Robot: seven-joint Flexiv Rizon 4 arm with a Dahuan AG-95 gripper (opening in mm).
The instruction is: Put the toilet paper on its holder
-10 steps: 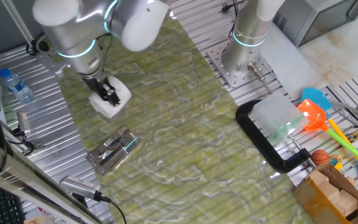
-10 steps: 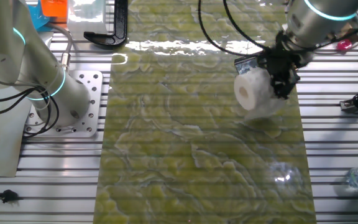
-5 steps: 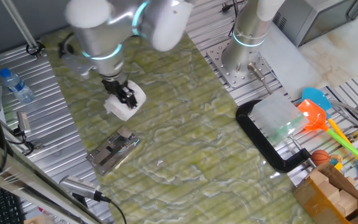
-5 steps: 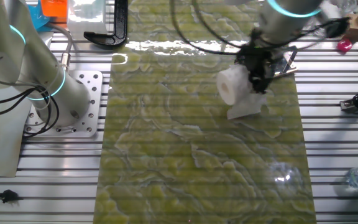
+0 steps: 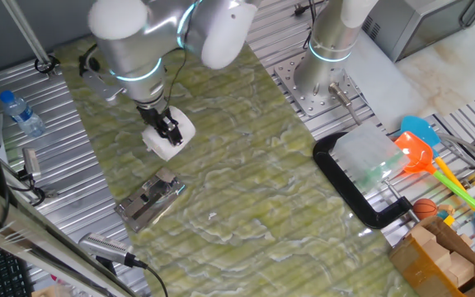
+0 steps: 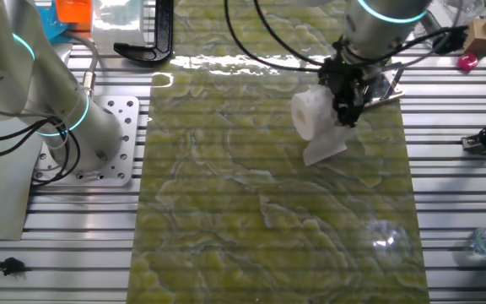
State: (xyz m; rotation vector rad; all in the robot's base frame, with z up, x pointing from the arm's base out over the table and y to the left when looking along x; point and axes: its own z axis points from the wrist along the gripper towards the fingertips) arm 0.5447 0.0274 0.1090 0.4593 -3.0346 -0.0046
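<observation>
Above mat, end effector [image 5: 165, 128] pinches toilet paper [image 5: 171, 137] (holder [image 6: 384, 88] partly hidden).

Silver-white rounded arm [image 5: 151, 29] with glowing cyan joint rings, black cables and black claw [image 5: 166, 127].

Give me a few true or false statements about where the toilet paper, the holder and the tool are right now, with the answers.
1. The tool is shut on the toilet paper. True.
2. The toilet paper already sits on the holder. False: the roll is in the tool, apart from the holder, which lies on the green mat.
3. A loose tail of paper hangs from the roll. True.
4. The black C-shaped clamp lies right beside the holder. False: it is far across the mat, near the coloured toys.
5. The water bottle stands on the green mat. False: it lies off the mat, on the ribbed metal table.
</observation>
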